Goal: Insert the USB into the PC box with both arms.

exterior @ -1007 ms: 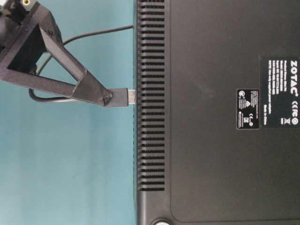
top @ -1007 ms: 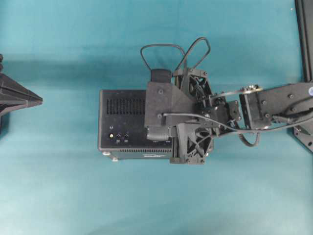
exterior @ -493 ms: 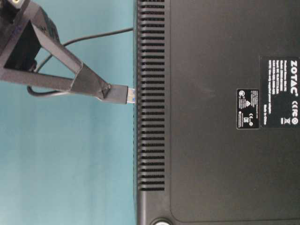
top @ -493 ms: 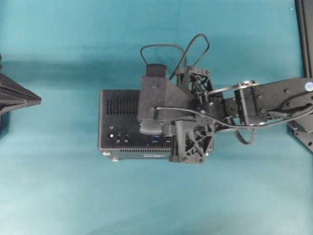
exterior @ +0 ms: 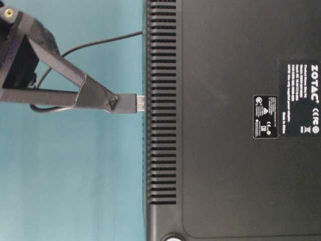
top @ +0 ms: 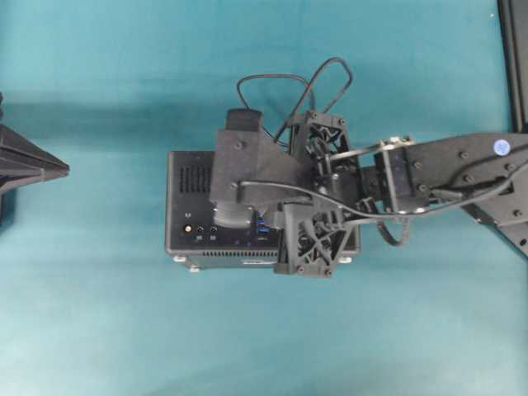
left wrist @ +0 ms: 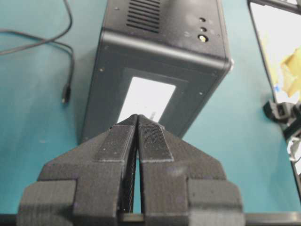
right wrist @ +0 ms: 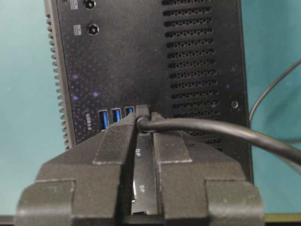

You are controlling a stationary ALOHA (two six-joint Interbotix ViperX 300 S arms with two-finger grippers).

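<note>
The PC box (top: 186,223) lies on the teal cloth with its port face up. My right gripper (right wrist: 143,120) is shut on the USB (right wrist: 142,112) plug, right beside the row of blue ports (right wrist: 110,117). From table level the plug (exterior: 129,103) is level, and its grey metal tip meets the PC box (exterior: 225,150) at the vent edge. The black cable (top: 272,78) loops behind the box. Far left, my left gripper (top: 66,169) hangs apart from the box. Its jaws (left wrist: 137,118) are shut on nothing, pointing at the box's end face (left wrist: 150,94).
The cable's loose far end (left wrist: 66,94) lies on the cloth behind the box. A black frame post (top: 513,58) stands at the right edge. A bright white panel (left wrist: 277,47) sits to the right in the left wrist view.
My right arm and its camera housing have shifted left over the box. The plug stays at the box's face at almost the same height. The left gripper has not moved.
</note>
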